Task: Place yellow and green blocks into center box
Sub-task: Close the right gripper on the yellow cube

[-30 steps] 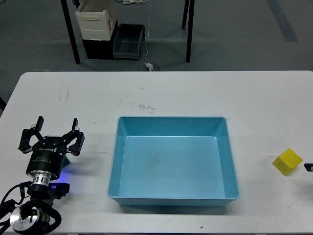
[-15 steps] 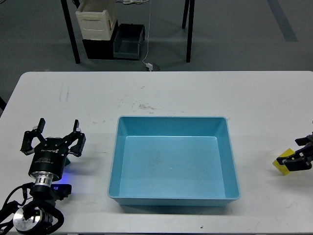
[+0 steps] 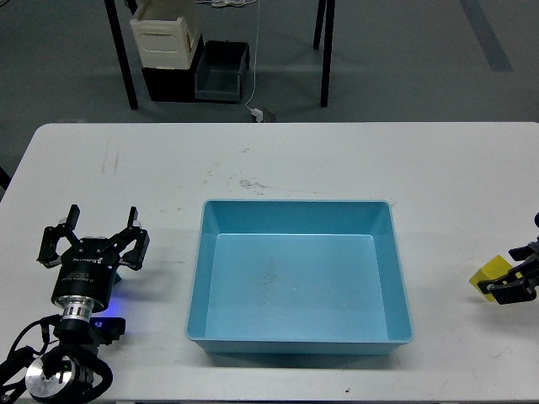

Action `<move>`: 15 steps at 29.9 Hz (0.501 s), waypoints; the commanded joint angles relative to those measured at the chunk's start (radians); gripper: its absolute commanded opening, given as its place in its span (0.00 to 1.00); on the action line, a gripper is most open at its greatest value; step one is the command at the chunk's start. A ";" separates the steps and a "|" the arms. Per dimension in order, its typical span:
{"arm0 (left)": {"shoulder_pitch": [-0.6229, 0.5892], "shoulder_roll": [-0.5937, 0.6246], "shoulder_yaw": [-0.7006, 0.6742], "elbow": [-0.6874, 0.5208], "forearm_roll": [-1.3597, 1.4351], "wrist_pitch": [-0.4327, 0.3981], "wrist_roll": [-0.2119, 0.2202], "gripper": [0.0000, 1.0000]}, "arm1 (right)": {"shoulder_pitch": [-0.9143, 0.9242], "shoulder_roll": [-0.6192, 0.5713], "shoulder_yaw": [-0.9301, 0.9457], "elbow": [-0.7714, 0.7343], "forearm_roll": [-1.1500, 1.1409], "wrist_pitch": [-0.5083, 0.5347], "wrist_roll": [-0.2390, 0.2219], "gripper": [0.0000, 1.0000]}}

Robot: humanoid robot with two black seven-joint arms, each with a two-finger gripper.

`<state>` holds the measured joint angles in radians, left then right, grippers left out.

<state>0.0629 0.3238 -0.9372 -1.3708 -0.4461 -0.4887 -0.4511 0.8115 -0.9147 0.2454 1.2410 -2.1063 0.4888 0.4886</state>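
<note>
Blue plastic box (image 3: pixel 299 341) is sitting in the middle of the white table (image 3: pixel 337 160) with nothing inside. At the right edge the yellow block (image 3: pixel 488 275) is lying on the table, and the right gripper (image 3: pixel 515 286) is touching it; I cannot tell how its fingers are standing. At the left, the left gripper (image 3: pixel 93 246) is standing spread wide
</note>
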 commanded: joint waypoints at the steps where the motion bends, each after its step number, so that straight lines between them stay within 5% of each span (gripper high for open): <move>1: 0.000 0.000 0.000 0.001 0.000 0.000 -0.001 1.00 | -0.006 0.020 0.000 -0.020 0.000 0.000 0.000 0.99; 9: 0.002 -0.002 -0.002 0.013 -0.002 0.000 -0.001 1.00 | -0.005 0.023 -0.040 -0.025 0.000 0.000 0.000 0.95; 15: 0.002 -0.011 -0.002 0.013 0.000 0.000 -0.001 1.00 | -0.006 0.028 -0.041 -0.031 -0.001 0.000 0.000 0.80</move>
<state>0.0634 0.3156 -0.9388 -1.3577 -0.4477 -0.4887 -0.4526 0.8050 -0.8909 0.2040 1.2154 -2.1074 0.4887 0.4888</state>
